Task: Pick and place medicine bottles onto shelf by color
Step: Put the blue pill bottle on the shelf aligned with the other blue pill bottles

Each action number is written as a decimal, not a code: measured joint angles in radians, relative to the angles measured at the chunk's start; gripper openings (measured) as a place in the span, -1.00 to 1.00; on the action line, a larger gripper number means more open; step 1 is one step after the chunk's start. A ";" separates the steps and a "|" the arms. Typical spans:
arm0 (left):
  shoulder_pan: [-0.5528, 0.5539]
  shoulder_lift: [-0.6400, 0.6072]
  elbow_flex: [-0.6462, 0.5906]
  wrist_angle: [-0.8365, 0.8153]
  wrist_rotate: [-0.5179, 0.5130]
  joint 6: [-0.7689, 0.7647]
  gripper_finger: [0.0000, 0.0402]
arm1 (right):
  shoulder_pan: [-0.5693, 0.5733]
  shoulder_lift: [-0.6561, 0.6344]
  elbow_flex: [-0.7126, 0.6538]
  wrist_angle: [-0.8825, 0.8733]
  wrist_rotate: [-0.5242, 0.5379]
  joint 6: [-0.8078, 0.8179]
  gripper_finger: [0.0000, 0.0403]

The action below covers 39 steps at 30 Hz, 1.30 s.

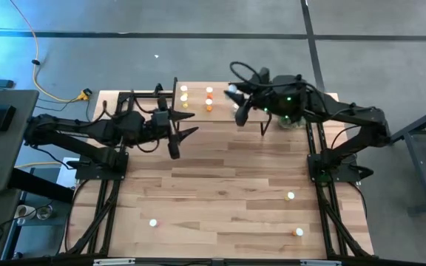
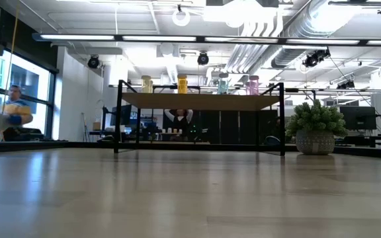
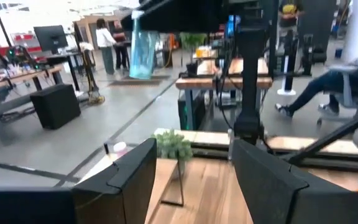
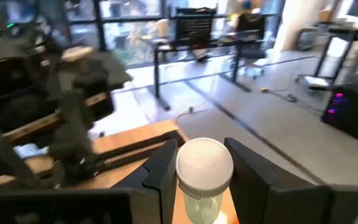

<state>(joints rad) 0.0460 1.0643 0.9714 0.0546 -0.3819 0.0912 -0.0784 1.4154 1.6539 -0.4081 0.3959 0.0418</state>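
From above, the shelf sits at the far edge of the worktop, with both arms reaching toward it. Four bottles glow on it there: two yellowish and two orange. Three more bottles lie well apart on the near part of the worktop: a pale one toward the left side, a pale one toward the right, and an orange one near the front right corner.

The level view across the worktop shows no arm, but gives the shelf edge-on on its black legs, with four bottles standing upright in a row on top: yellow, orange, green and pink. A green plant ball in a pot stands just right of the shelf.

The left gripper hovers beside the shelf's left end; its wrist view shows the fingers spread apart with nothing between them. The right gripper is over the shelf's right end, and its wrist view reveals what it carries: a pale translucent white-capped bottle, clamped between both fingers.
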 joint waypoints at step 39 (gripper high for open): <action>0.295 -0.031 -0.001 0.068 -0.030 0.040 -0.03 | -0.821 0.167 0.000 0.014 -0.874 -0.310 -0.42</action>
<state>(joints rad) 0.3412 1.0332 0.9703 0.1223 -0.4119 0.1309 -0.8994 1.5825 1.6539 -0.3936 -0.4786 -0.2686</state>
